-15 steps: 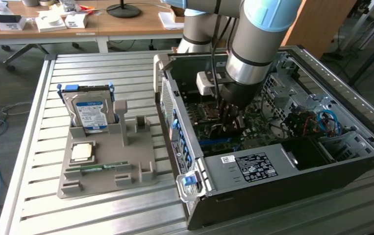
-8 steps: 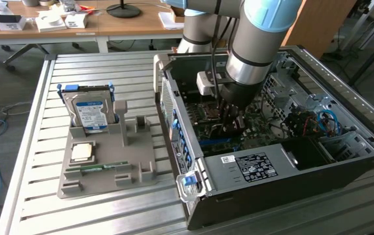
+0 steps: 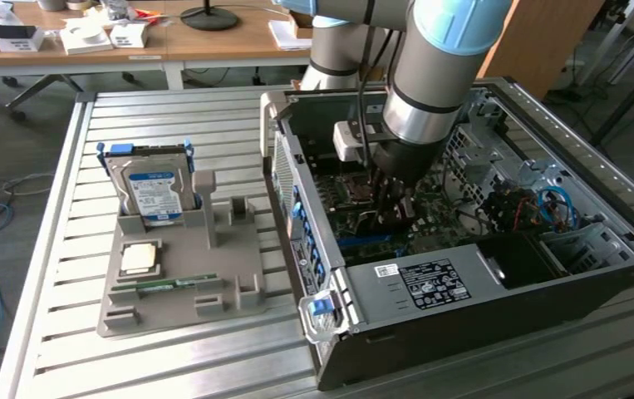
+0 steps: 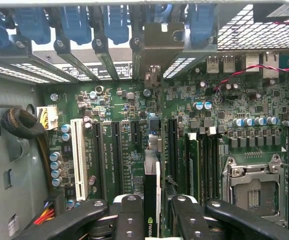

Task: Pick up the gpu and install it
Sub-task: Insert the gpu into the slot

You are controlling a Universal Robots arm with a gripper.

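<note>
At the near side, on the exterior view's left, we note the grey holder tray (image 3: 233,270) carrying the hard drive (image 3: 153,187) upright and the memory stick (image 3: 170,285) lying flat. Farther back, inside the open computer case (image 3: 405,353), the gripper (image 4: 152,220) is clenched on the gpu (image 4: 151,187). The card stands edge-on over the motherboard (image 4: 119,145), with its silver bracket (image 4: 157,47) at the far slot openings.

gpu (image 4: 151,200) edge-on; its near end and pincer (image 4: 157,205) fingers (image 4: 129,217) cut by frame edge. Its contact with board (image 4: 129,105) hidden behind its own body. Exterior view: arm (image 3: 433,100) blocks part of board; drive (image 3: 153,187) label too small to read.
</note>
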